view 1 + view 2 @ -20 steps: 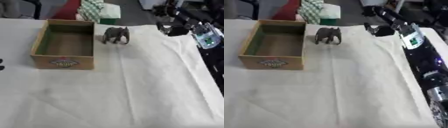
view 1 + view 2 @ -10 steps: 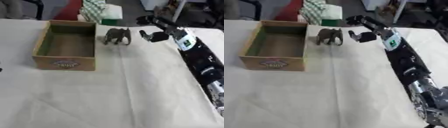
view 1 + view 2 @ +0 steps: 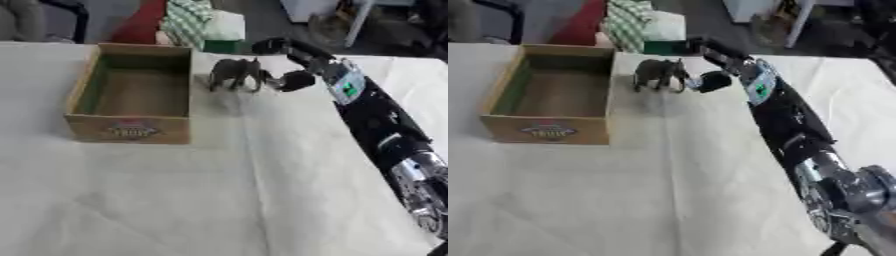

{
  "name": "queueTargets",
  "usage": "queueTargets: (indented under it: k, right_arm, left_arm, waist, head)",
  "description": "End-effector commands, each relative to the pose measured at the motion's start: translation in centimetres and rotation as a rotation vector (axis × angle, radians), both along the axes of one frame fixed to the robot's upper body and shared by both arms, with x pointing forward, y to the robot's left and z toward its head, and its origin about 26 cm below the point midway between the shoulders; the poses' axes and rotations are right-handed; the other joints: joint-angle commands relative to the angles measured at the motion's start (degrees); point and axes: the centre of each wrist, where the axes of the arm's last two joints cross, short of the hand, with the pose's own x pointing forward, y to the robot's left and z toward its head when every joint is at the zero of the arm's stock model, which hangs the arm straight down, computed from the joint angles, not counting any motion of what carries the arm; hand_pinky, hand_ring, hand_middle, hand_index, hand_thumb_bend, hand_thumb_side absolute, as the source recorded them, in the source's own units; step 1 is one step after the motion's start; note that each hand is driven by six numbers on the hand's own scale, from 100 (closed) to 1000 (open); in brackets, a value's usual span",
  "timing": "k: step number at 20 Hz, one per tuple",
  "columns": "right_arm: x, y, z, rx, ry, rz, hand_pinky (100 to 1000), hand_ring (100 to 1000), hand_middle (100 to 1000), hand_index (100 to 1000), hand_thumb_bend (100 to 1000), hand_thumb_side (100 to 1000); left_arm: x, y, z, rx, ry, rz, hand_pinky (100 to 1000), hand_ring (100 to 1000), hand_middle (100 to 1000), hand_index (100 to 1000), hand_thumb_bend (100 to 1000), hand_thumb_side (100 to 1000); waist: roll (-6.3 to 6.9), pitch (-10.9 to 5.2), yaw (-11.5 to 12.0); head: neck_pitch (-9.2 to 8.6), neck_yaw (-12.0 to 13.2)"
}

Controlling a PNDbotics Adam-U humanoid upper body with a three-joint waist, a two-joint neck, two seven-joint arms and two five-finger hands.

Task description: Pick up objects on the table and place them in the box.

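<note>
One right hand (image 3: 289,62) open just right of the toy elephant (image 3: 234,73), barely touching.

One box (image 3: 131,97) is counted on the tabletop (image 3: 175,200), toward its far left corner; nothing can be made out inside it. One elephant (image 3: 234,74) is counted, standing upright just beside the box's right wall near the far edge. One hand (image 3: 284,62) is seen, the right one, at the elephant's right side, its fingers (image 3: 269,46) spread above and its thumb below; whether it touches the elephant cannot be told. One arm is counted, running from the lower right corner up to that hand. One white cloth is counted, covering the tabletop. Beyond the far edge, one green-checked bundle (image 3: 194,22) is counted.
</note>
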Motion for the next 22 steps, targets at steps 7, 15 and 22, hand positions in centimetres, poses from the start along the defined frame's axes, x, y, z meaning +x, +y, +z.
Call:
queueTargets:
  k: [7, 15, 22]
  right_arm:
    - [0.6, 1.2, 2.2, -0.092, -0.106, -0.035, 971, 938, 884, 938, 100, 250]
    - [0.5, -0.2, 1.6, -0.125, -0.122, -0.172, 987, 945, 887, 935, 100, 267]
    - [0.2, -2.3, 0.4, -0.134, -0.095, -0.293, 987, 945, 887, 935, 100, 290]
  left_arm:
    - [0.1, -0.5, 1.1, 0.011, -0.037, -0.035, 691, 711, 594, 571, 100, 836]
    - [0.2, -0.9, 1.3, 0.012, -0.044, -0.058, 691, 712, 595, 571, 100, 838]
    - [0.2, -1.1, 1.5, 0.016, -0.05, -0.065, 690, 713, 593, 571, 100, 839]
  waist:
    - [0.61, -0.51, 1.51]
    - [0.26, -0.11, 4.05]
    - [0.15, 0.56, 5.99]
  head:
    - [-0.81, -1.91]
    - [-1.75, -4.8]
    - [-2.46, -6.51]
